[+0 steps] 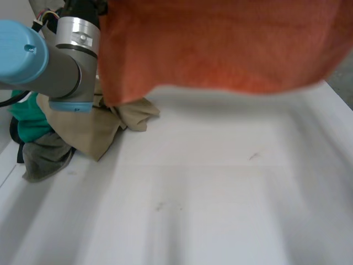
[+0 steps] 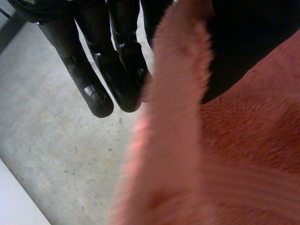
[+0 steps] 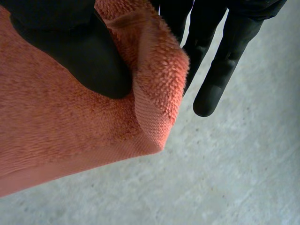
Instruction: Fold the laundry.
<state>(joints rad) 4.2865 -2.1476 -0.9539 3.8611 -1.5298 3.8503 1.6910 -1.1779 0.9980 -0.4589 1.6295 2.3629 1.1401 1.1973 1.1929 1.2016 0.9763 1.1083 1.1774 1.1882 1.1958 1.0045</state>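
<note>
An orange towel point(image 1: 220, 49) hangs in the air above a white surface point(image 1: 220, 193), stretched side to side between the robot's two hands. Its long axis runs from left to right, and its lower edge hangs free, not touching the surface.

The right hand point(image 3: 79, 51) holds a corner of the towel. Its thumb presses the cloth against the fingers behind it, and other fingers stick out straight past the corner.

The left hand point(image 2: 112, 70) is at the towel's opposite end. An edge of the cloth passes between its nearly straight fingers on one side and a dark part, apparently the thumb, on the other. It looks like a pinch.

Grey floor shows beyond each hand.

The left arm point(image 1: 55, 61) reaches up at the left of the head view. Below it, at the left side of the surface, lies a pile of waiting laundry: a tan cloth point(image 1: 94, 132), a green cloth point(image 1: 30, 118) and a grey cloth point(image 1: 44, 157), all crumpled together.

Most of the surface below the towel is bare. With both hands level and equally close to the cloth, the next move likely depends on lowering the towel straight down onto that bare area, to the right of the pile, so it lies flat for folding.
</note>
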